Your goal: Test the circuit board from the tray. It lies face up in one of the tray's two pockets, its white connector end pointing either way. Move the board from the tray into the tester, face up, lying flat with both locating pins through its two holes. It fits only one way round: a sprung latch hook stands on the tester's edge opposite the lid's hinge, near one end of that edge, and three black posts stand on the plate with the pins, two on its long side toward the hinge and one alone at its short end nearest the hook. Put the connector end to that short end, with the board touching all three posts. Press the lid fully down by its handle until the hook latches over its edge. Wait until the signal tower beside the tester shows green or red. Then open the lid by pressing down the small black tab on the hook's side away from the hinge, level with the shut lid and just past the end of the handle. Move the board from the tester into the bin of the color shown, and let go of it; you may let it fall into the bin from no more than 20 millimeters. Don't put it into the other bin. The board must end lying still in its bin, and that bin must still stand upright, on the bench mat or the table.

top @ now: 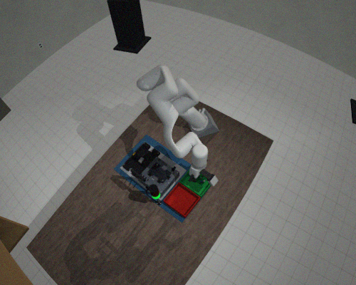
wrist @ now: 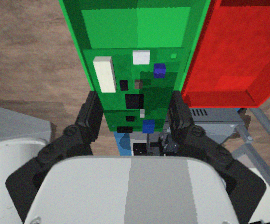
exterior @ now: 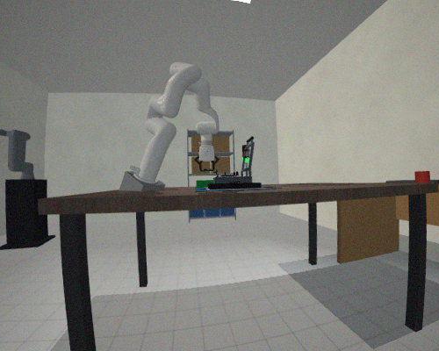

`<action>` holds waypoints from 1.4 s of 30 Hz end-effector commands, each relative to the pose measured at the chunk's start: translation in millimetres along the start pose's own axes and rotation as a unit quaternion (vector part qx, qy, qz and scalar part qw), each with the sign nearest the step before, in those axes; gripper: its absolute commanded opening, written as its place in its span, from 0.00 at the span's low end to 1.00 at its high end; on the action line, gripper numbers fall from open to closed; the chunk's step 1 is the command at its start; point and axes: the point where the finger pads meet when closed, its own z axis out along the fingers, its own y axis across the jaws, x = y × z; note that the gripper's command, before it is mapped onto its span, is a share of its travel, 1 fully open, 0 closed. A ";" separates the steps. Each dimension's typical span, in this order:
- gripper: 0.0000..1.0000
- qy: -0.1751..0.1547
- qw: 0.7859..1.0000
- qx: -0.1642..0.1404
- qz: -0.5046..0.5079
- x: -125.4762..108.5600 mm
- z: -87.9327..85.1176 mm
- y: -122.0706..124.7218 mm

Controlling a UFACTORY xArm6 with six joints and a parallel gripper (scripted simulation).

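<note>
My gripper (wrist: 134, 100) is shut on the green circuit board (wrist: 136, 92), with one finger on each long edge. The board is face up, and its white connector (wrist: 104, 74) is at the far left in the wrist view. I hold the board over the green bin (wrist: 136, 25), a little above it. In the overhead view the gripper (top: 195, 176) is above the green bin (top: 196, 184). The signal tower (top: 154, 194) glows green, as the side view also shows (exterior: 247, 163). The tester (top: 161, 172) stands to the left of the bins.
The red bin (wrist: 231, 50) stands directly beside the green bin, to its right in the wrist view, and also shows in the overhead view (top: 181, 199). The black tray (top: 142, 158) lies beyond the tester on the blue mat. The arm's base (top: 206, 126) is at the table's far side.
</note>
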 end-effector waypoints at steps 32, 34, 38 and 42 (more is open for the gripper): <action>0.79 0.001 1.000 -0.001 0.000 1.8 70.9 0.6; 0.79 0.001 1.000 -0.001 0.000 1.8 75.9 0.6; 0.79 0.001 1.000 -0.001 0.000 1.9 84.1 0.6; 0.79 0.001 1.000 -0.001 0.000 2.0 89.5 0.5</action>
